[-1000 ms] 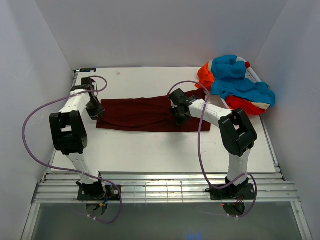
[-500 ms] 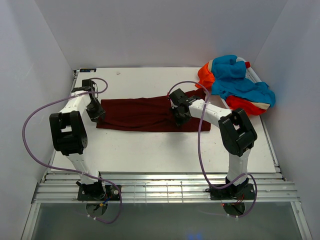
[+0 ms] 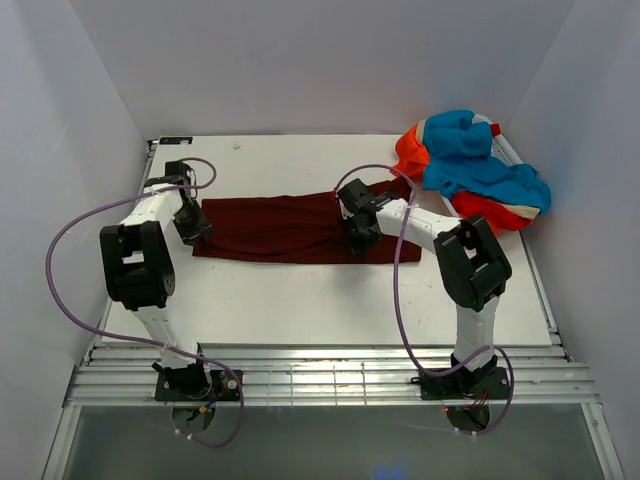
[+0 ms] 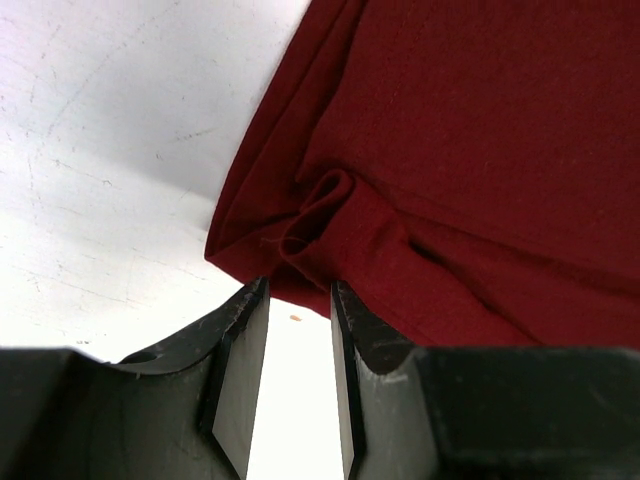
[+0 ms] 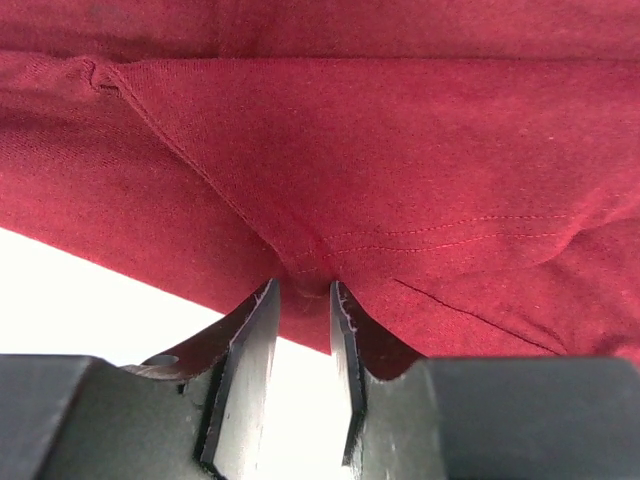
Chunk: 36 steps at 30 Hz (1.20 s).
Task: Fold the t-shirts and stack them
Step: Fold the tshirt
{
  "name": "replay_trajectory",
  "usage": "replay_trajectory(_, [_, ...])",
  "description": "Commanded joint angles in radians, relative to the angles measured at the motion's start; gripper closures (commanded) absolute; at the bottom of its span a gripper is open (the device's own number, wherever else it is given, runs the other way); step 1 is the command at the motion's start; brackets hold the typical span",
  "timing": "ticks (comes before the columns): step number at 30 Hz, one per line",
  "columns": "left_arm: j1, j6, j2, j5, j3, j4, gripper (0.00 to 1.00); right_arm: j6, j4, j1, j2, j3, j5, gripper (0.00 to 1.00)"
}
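Note:
The dark maroon t-shirt point(image 3: 280, 228) lies folded into a long flat strip across the middle of the white table point(image 3: 300, 300). My left gripper point(image 3: 197, 232) is at its left end, the jaws nearly closed on a bunched fold of the hem point(image 4: 310, 225). My right gripper point(image 3: 357, 238) is right of the strip's middle, near its front edge, its jaws part open over a puckered bit of cloth point(image 5: 305, 265). The turquoise-blue shirt point(image 3: 475, 155) and the orange-red shirt point(image 3: 490, 212) with white trim lie in a heap at the back right.
White walls close in the table at the left, back and right. The heap of shirts reaches the right wall. A slotted metal rail point(image 3: 320, 380) runs along the near edge by the arm bases.
My right gripper has barely moved, and the maroon shirt lies as before. The left gripper has barely moved.

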Motion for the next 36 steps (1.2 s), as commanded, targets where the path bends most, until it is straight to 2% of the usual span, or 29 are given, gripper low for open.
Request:
replay_trajectory(1, [-0.002, 0.005, 0.000, -0.015, 0.038, 0.029, 0.58, -0.004, 0.008, 0.004, 0.014, 0.044, -0.029, 0.66])
replay_trajectory(4, [-0.002, 0.006, 0.017, -0.029, 0.049, 0.033, 0.60, -0.009, 0.010, 0.006, 0.030, 0.046, -0.037, 0.69])
replay_trajectory(6, [-0.002, 0.011, 0.029, -0.035, 0.058, 0.035, 0.67, -0.009, 0.015, 0.006, 0.037, 0.044, -0.038, 0.77])
replay_trajectory(7, [0.000, 0.011, 0.040, -0.037, 0.061, 0.035, 0.71, -0.010, 0.021, 0.006, 0.037, 0.040, -0.035, 0.84])
replay_trajectory(8, [-0.002, 0.011, 0.046, -0.037, 0.066, 0.035, 0.83, -0.010, 0.024, 0.006, 0.036, 0.037, -0.034, 0.86])
replay_trajectory(11, [-0.002, 0.008, 0.052, -0.044, 0.080, 0.036, 1.00, -0.013, 0.025, 0.007, 0.025, 0.043, -0.015, 0.91])
replay_trajectory(16, [-0.002, -0.003, 0.026, -0.064, 0.123, 0.035, 1.00, -0.026, -0.016, 0.007, 0.000, 0.110, 0.058, 0.91])
replay_trajectory(20, [-0.002, -0.008, 0.009, -0.070, 0.196, 0.022, 1.00, -0.061, -0.053, 0.007, 0.023, 0.234, 0.123, 0.91])
replay_trajectory(27, [0.000, 0.000, 0.078, -0.089, 0.319, -0.020, 1.00, -0.095, -0.088, 0.003, 0.132, 0.381, 0.179, 0.92])
replay_trajectory(36, [0.000, 0.015, 0.196, -0.093, 0.408, -0.062, 1.00, -0.099, -0.091, -0.003, 0.246, 0.463, 0.210, 0.92])
